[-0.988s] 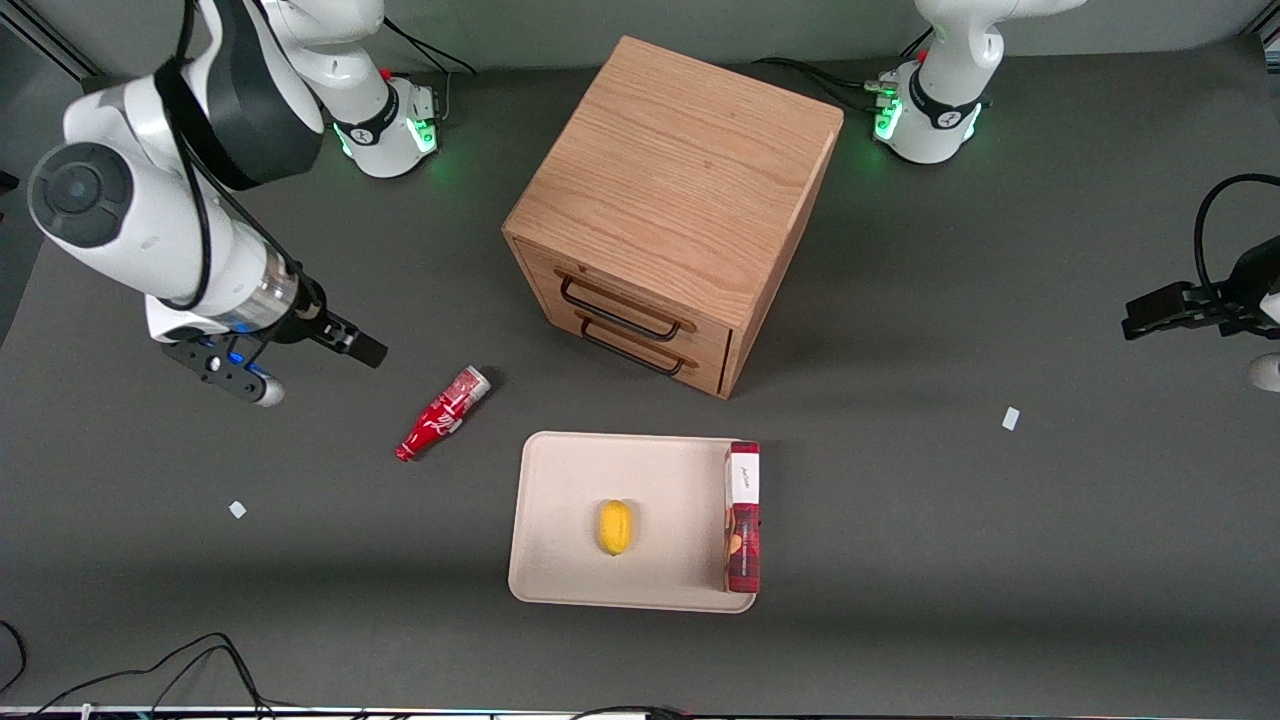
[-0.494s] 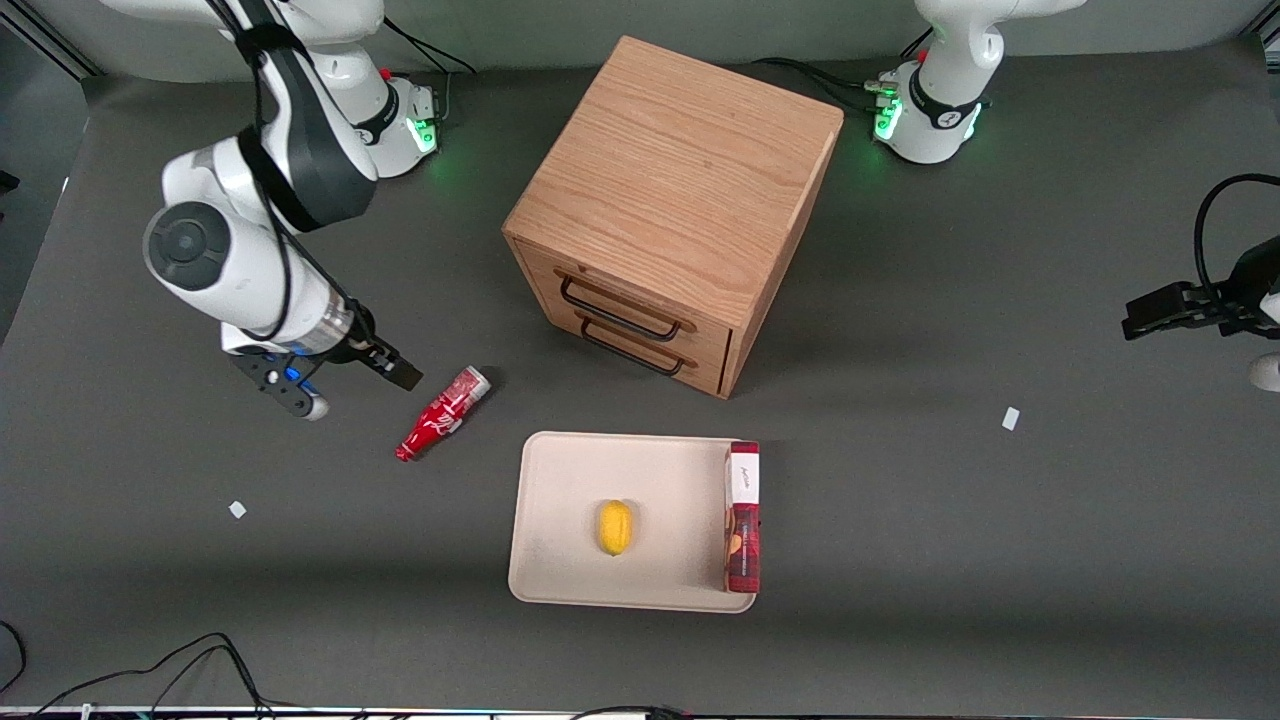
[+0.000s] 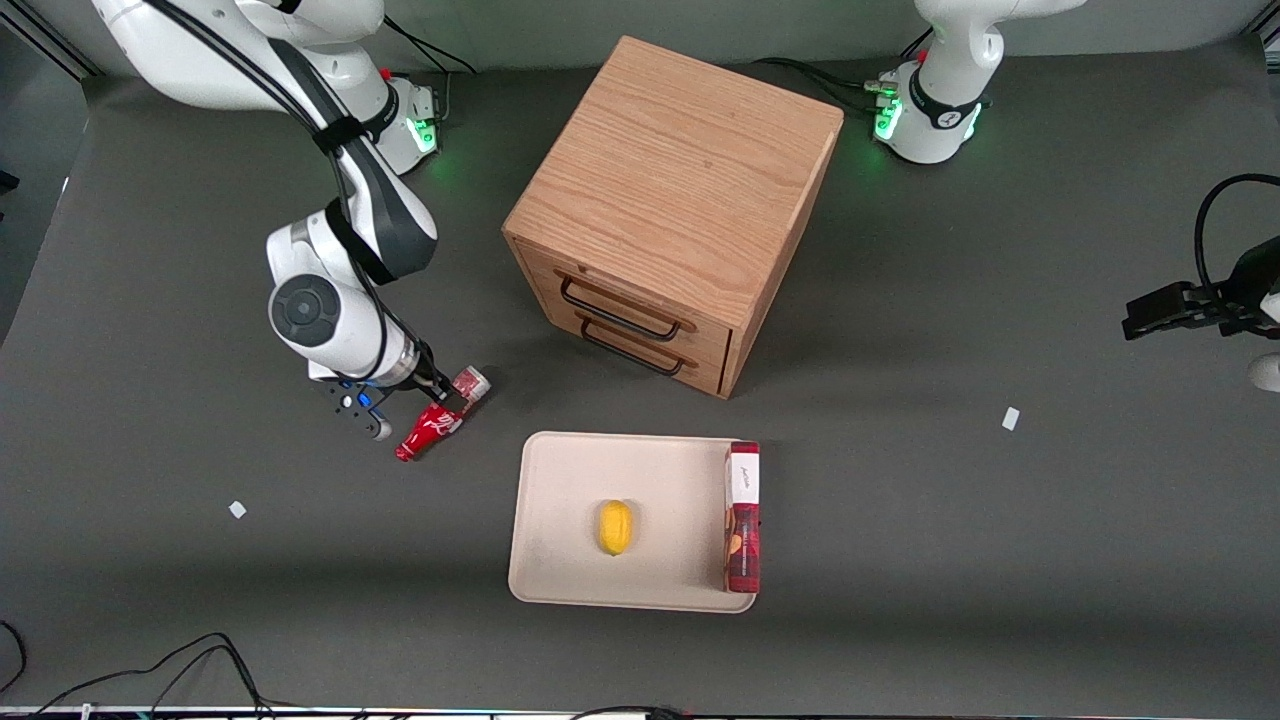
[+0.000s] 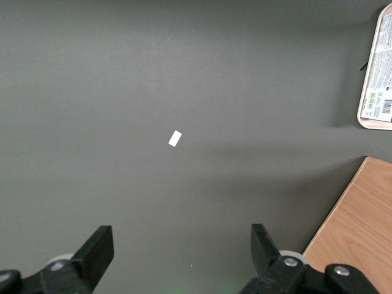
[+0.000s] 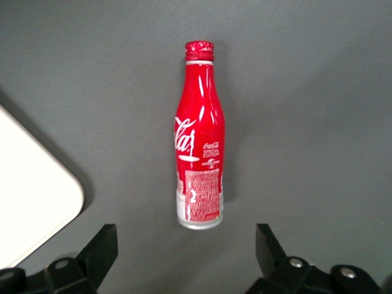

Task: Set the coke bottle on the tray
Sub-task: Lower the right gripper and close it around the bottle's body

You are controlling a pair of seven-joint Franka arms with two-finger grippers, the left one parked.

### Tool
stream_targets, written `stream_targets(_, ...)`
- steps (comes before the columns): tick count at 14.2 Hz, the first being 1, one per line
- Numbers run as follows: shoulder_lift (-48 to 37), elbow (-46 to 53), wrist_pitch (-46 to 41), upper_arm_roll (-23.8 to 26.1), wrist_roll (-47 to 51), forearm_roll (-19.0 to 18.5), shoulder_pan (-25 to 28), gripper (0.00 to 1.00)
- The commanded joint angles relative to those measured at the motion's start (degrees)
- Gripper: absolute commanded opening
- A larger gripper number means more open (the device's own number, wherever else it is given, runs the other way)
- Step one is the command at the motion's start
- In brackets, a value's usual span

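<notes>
The coke bottle lies on its side on the dark table, beside the tray toward the working arm's end. Its red cap points nearer the front camera and its silvery base points away. My right gripper hangs over the bottle's base end and covers part of it in the front view. In the right wrist view the gripper is open, its two black fingers spread wide on either side of the base of the coke bottle, apart from it. A rounded corner of the tray shows there too.
On the tray lie a yellow lemon and a long red box along one rim. A wooden drawer cabinet stands farther from the front camera than the tray. Small white scraps lie on the table.
My gripper has swung in from the working arm's end of the table and come down over the bottle. The bottle, tray, lemon and box have not moved.
</notes>
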Motion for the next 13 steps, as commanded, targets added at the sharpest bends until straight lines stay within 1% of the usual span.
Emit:
stream_targets(1,1.71,-0.88,3.04,0.42,3.26,-2.86,-0.11,1.00)
stream_targets(3,3.38,-0.80,4.27,0.33,3.44,-3.04,-0.29,1.00)
stream_targets(4,4.26,-0.71,4.36,0.16,3.44,-4.08,-0.37,1.00)
stream_targets(6,6.54,-0.45,6.20,-0.28,5.88,-7.07,-0.99,1.00)
stream_targets(8,9.00,-0.44,8.57,-0.90,7.74,-10.84,-1.25,1.00)
stream_targets(9,9.45,-0.44,9.11,-1.25,8.53,-11.47,-1.25,1.00)
stream_targets(13,9.97,-0.53,9.37,-1.25,8.71,-11.47,-1.25,1.00)
